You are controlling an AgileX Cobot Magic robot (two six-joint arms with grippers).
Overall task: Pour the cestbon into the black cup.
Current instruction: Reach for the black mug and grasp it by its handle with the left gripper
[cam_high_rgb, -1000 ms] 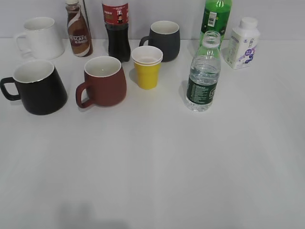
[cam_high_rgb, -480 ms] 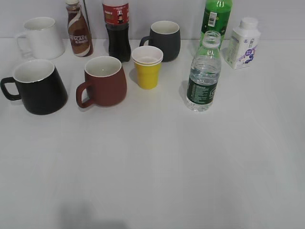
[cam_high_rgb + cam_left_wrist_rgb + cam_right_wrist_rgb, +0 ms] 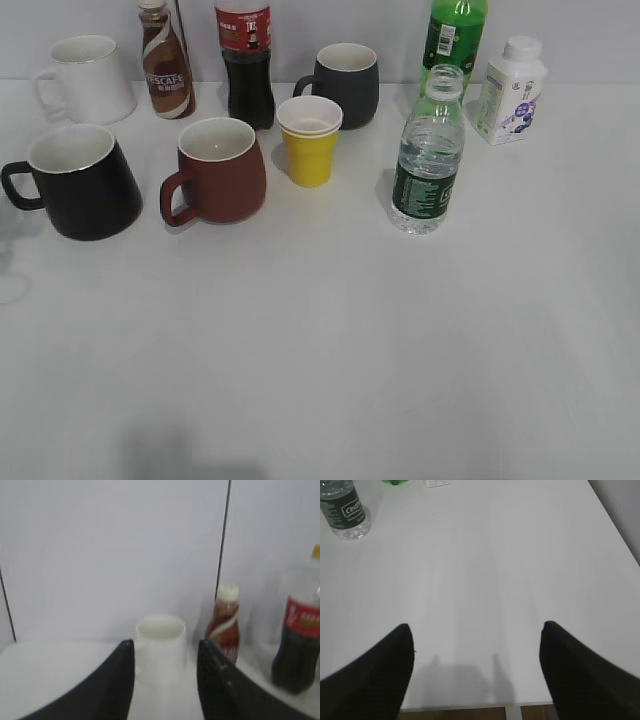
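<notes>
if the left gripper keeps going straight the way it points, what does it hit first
Most likely the white mug, framed between the open left gripper fingers. Depth is unclear, but nothing shows in front of it.

4 mugs [image 3: 222, 170], 5 bottles [image 3: 427, 152], prob. 2 stacked paper cups [image 3: 309, 140].

— What's the cestbon [image 3: 428, 155] made of?
— Clear ribbed plastic with a dark green printed label. The black cup [image 3: 80, 182] looks like glossy glazed ceramic, white inside.
— And the table [image 3: 330, 340]?
— Smooth, matt white. The yellow cup [image 3: 309, 140] seems paper; the brown-red mug [image 3: 217, 170] has a duller glaze.
</notes>
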